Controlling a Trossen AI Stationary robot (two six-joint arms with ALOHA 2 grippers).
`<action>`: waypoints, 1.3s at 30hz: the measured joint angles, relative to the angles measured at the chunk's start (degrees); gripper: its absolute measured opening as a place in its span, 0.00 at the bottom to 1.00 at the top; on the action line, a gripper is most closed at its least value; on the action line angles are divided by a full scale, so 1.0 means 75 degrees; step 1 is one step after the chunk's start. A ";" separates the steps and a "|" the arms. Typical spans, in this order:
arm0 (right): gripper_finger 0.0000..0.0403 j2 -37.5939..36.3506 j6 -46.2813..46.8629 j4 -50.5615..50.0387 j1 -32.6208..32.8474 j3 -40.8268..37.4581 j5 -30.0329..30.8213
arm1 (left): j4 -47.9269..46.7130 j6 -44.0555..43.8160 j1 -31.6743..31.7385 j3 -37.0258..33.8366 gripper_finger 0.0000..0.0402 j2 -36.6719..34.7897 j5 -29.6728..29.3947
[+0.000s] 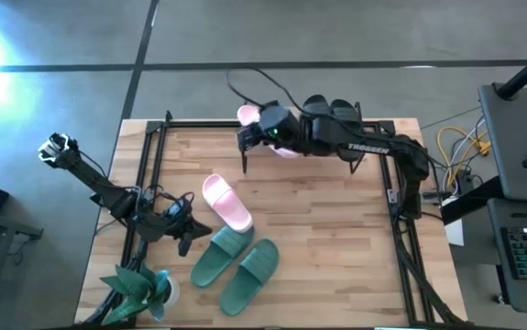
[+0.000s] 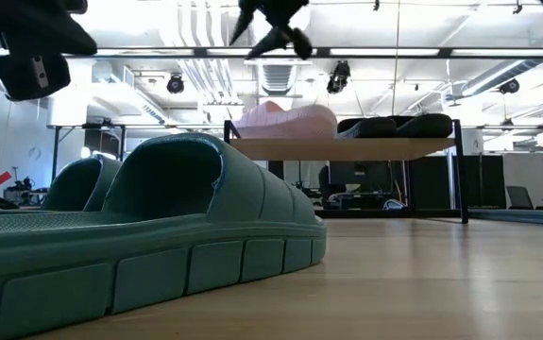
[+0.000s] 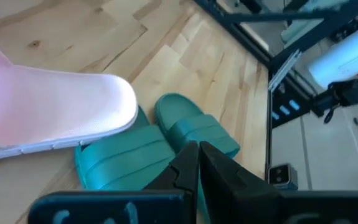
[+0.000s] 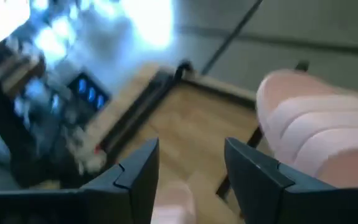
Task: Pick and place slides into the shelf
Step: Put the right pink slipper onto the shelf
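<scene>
Bright overhead room light. Strong glare patch on floor beyond bench [image 1: 336, 229] corner, high view. Right wrist view heavily motion-blurred, glare above pink slide [image 4: 315, 130]. Low view: near green slide [image 2: 148, 236] soft, backlit by ceiling lights.

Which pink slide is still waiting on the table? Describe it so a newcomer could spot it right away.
Start at the wooden table and look toward its left half, just above the two green slides. The loose pink slide lies there at a slant, its lower end touching the nearer green one. It is the only pink one on the bare tabletop; the other pink slide sits on the shelf beside the black slides.
</scene>
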 joint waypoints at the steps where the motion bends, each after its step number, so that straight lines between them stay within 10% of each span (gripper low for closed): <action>1: 0.42 0.0121 -0.0129 -0.0388 -0.0176 0.0216 -0.0402 | 0.0033 -0.0118 0.0031 0.0000 0.00 0.0000 -0.0058; 13: 0.15 0.2099 -0.4059 -0.4500 -0.1165 0.3109 -0.1175 | 0.0115 -0.0359 0.0129 0.0000 0.00 0.0000 -0.0322; 21: 0.03 0.1877 -0.4929 -0.3934 -0.0890 0.3157 -0.1142 | 0.0242 -0.0542 0.0126 0.0000 0.00 0.0200 -0.0355; 26: 0.03 0.1947 -0.6137 -0.3873 -0.0838 0.3152 -0.2878 | 0.0281 -0.0552 0.0126 0.0003 0.00 0.0520 -0.0494; 39: 0.03 0.2737 -0.6441 -0.3121 -0.1000 0.3149 -0.1509 | 0.1289 -0.0557 0.0132 0.0006 0.00 0.1247 -0.0532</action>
